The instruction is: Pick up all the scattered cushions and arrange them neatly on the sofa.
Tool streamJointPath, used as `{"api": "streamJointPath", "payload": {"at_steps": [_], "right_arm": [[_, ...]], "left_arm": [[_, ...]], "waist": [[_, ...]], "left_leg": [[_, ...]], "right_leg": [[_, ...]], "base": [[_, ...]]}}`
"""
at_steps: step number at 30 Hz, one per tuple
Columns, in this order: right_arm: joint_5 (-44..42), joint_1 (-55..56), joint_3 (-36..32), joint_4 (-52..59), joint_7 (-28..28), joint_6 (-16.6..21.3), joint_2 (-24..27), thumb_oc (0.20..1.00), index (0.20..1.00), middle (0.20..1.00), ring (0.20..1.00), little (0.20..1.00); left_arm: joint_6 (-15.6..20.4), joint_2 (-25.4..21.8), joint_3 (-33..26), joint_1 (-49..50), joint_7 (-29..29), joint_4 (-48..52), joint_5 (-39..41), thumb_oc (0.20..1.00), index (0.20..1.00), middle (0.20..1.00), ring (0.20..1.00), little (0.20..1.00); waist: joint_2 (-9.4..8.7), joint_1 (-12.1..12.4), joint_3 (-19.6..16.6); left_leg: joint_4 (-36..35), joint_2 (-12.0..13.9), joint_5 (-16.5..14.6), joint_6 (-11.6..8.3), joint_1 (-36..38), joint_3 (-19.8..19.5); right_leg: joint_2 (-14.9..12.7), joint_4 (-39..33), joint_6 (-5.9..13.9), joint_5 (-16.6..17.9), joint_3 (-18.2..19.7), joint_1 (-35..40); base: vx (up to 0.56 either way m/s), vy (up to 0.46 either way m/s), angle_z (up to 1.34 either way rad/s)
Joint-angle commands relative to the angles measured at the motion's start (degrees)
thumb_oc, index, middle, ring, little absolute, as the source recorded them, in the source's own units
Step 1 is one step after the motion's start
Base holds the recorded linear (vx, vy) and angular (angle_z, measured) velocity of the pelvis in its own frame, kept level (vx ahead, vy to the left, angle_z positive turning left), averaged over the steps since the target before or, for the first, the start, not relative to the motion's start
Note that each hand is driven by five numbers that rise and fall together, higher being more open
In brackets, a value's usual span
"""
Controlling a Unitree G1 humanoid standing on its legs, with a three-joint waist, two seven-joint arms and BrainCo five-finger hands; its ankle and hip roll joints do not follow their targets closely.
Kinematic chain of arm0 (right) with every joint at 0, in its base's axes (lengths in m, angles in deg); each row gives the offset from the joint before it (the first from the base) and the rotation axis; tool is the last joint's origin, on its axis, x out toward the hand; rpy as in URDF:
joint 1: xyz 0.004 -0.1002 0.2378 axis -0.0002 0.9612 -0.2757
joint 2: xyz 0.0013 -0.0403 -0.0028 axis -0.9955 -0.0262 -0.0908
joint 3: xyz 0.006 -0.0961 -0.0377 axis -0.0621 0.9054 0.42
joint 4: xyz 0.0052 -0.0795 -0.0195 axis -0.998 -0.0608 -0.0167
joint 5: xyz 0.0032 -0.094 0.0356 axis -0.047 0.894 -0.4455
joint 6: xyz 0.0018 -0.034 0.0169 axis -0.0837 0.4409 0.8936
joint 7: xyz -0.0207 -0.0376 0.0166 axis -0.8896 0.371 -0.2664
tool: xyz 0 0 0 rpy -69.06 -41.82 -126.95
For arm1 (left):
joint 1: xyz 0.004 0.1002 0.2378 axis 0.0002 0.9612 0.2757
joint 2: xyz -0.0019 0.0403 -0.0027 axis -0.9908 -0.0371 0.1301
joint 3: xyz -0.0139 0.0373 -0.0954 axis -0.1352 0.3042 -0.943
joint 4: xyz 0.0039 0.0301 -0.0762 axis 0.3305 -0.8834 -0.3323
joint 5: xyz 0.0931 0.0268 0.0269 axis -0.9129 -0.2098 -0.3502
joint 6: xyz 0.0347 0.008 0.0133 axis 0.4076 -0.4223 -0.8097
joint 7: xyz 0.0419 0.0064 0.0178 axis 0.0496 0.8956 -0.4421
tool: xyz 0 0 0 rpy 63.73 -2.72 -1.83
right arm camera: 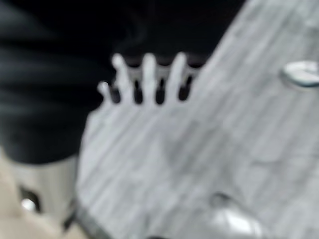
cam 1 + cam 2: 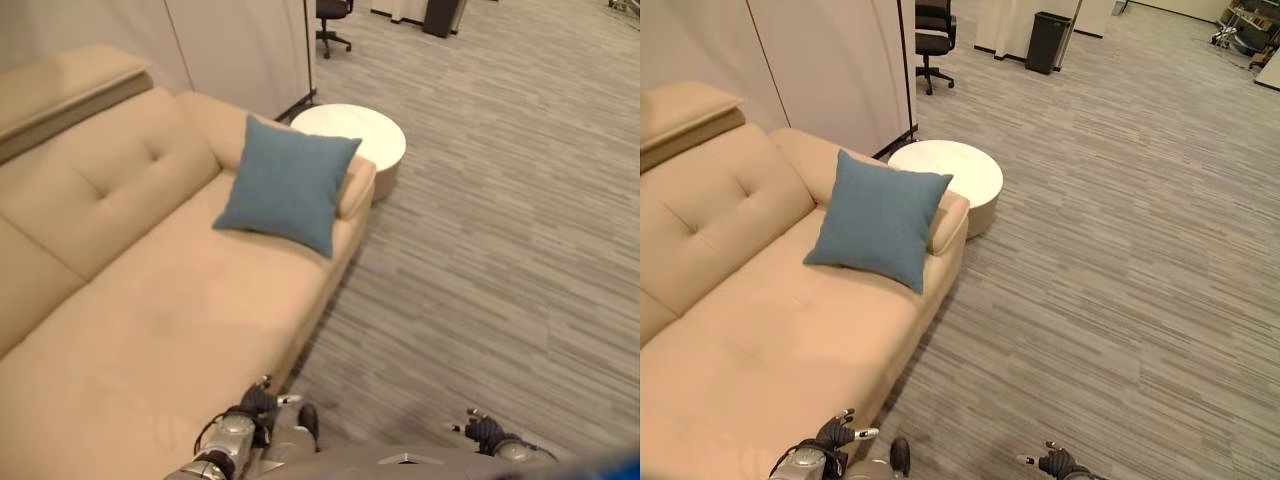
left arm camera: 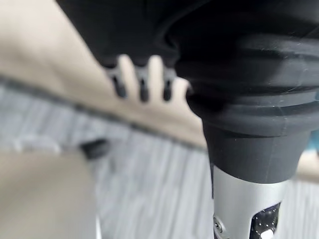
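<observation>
A blue square cushion [image 2: 290,185] leans upright against the far armrest of the beige sofa [image 2: 150,320], its lower corner on the seat. My left hand [image 2: 255,402] hangs low by the sofa's front edge, well short of the cushion. In its wrist view the fingers [image 3: 129,74] are straight and hold nothing. Over the grey floor, my right hand [image 2: 485,430] hangs at the other side with its fingers [image 1: 149,74] straight and empty too.
A round white low table [image 2: 365,132] stands just past the sofa's armrest. Pale partition panels [image 2: 830,70] rise behind the sofa. A black office chair [image 2: 933,30] and a black bin [image 2: 1045,42] stand far back. Grey striped carpet [image 2: 1120,250] stretches to the right.
</observation>
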Motion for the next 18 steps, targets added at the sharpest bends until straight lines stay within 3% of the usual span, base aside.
{"api": "streamJointPath", "payload": {"at_steps": [1, 2, 3, 6, 8, 9, 11, 13, 16, 18], "right_arm": [[-0.1, -2.4, -1.2, 2.3, -0.2, 1.0, 1.3, 1.000, 1.000, 1.000, 1.000, 1.000], [-0.3, -2.3, -1.1, 2.4, -0.3, 1.0, 1.3, 1.000, 1.000, 1.000, 1.000, 1.000], [-0.3, -2.3, -1.1, 2.4, -0.3, 1.0, 1.3, 1.000, 1.000, 1.000, 1.000, 1.000], [-0.6, -2.4, -1.3, 2.8, -0.2, 1.1, 1.6, 1.000, 1.000, 1.000, 1.000, 1.000], [-0.7, -2.5, -1.3, 2.8, -0.1, 1.0, 1.7, 1.000, 1.000, 1.000, 1.000, 1.000], [-0.5, -2.6, -1.1, 3.0, -0.1, 0.9, 1.7, 1.000, 1.000, 1.000, 1.000, 1.000], [-0.1, -2.0, -0.6, 3.1, -0.5, 0.6, 1.5, 1.000, 1.000, 1.000, 1.000, 1.000], [-0.1, -1.8, -0.4, 2.8, -0.6, 0.7, 1.6, 1.000, 1.000, 1.000, 1.000, 1.000], [-0.8, -1.2, -0.3, 2.8, -0.3, 1.0, 2.1, 1.000, 1.000, 1.000, 1.000, 1.000], [-1.9, -1.6, -0.4, 2.9, 0.3, 1.3, 2.9, 1.000, 1.000, 1.000, 1.000, 1.000]], "left_arm": [[0.5, -0.4, 0.4, -0.5, -0.1, 0.7, -0.2, 1.000, 1.000, 1.000, 1.000, 1.000], [0.6, -0.6, 0.4, -0.7, -0.2, 0.7, 0.0, 1.000, 1.000, 1.000, 1.000, 1.000], [0.6, -0.6, 0.4, -0.6, -0.2, 0.7, 0.0, 1.000, 1.000, 1.000, 1.000, 1.000], [0.7, -0.8, 0.1, -0.8, -0.2, -0.1, -0.7, 1.000, 1.000, 1.000, 1.000, 1.000], [0.8, -0.7, 0.0, -0.8, -0.2, -0.5, -1.1, 1.000, 1.000, 1.000, 1.000, 1.000], [0.8, -0.8, -0.3, -0.6, -0.2, -1.1, -1.3, 1.000, 1.000, 1.000, 1.000, 1.000], [1.1, -0.4, -1.0, 0.1, -0.4, -2.5, -1.1, 1.000, 1.000, 1.000, 1.000, 1.000], [1.1, -0.2, -1.0, 0.3, -0.5, -2.5, -0.8, 1.000, 1.000, 1.000, 1.000, 1.000], [1.1, 0.1, -0.7, 0.2, -0.4, -2.0, 0.4, 1.000, 1.000, 1.000, 1.000, 1.000], [0.9, 0.4, -0.1, -0.8, -0.4, -1.4, 1.3, 1.000, 1.000, 1.000, 1.000, 1.000]], "waist": [[0.30, 1.1, 2.7], [0.38, 1.1, 2.4], [0.39, 1.0, 2.5], [-0.19, 0.6, 2.3], [-0.49, 0.0, 2.3], [-0.58, -0.8, 2.3], [-1.19, -1.3, 1.2], [-1.11, -1.7, 0.7], [-1.68, -1.4, 1.4], [-2.73, -1.2, 3.6]], "left_leg": [[6.7, -0.6, -4.0, -2.22, -0.7, -4.4], [5.1, -0.8, -4.4, -2.61, 0.9, -5.5], [5.0, -0.8, -4.4, -2.64, 1.1, -5.7], [3.9, -1.1, -5.1, -3.97, 2.8, -7.4], [3.3, -0.9, -5.9, -4.90, 3.9, -8.4], [2.6, 0.0, -6.8, -5.70, 5.5, -9.8], [4.2, 1.2, -9.0, -6.99, 7.6, -11.3], [5.3, 1.8, -8.7, -7.63, 7.6, -12.0], [17.2, 3.7, -4.5, -10.47, 2.6, -11.0], [26.2, 6.4, -1.7, -10.65, -4.1, -7.5]], "right_leg": [[3.1, -10.0, -0.63, 17.8, 1.5, -0.4], [1.1, -14.4, -1.46, 16.7, -0.7, -1.5], [1.1, -14.5, -1.47, 16.6, -0.9, -1.2], [0.3, -25.6, -1.62, 17.2, -1.7, -2.4], [0.2, -32.9, -0.71, 19.0, 0.2, -3.3], [-0.3, -36.8, 0.49, 21.8, 3.6, -5.2], [0.5, -38.0, 0.35, 22.2, 5.3, -4.1], [1.3, -38.0, -0.07, 21.7, 5.6, -3.6], [2.4, -39.7, -1.67, 20.2, 3.2, -0.5], [3.8, -41.8, -3.72, 18.1, 0.2, 3.4]], "base": [[0.39, 0.015, 0.78], [0.39, 0.012, 0.73], [0.30, -0.067, 0.53], [0.27, -0.139, 0.35], [0.32, -0.201, 0.54], [0.47, -0.314, 0.38], [0.48, -0.323, 0.38], [0.23, -0.190, 0.41], [0.14, -0.265, 0.23], [0.11, -0.393, 0.60]]}}
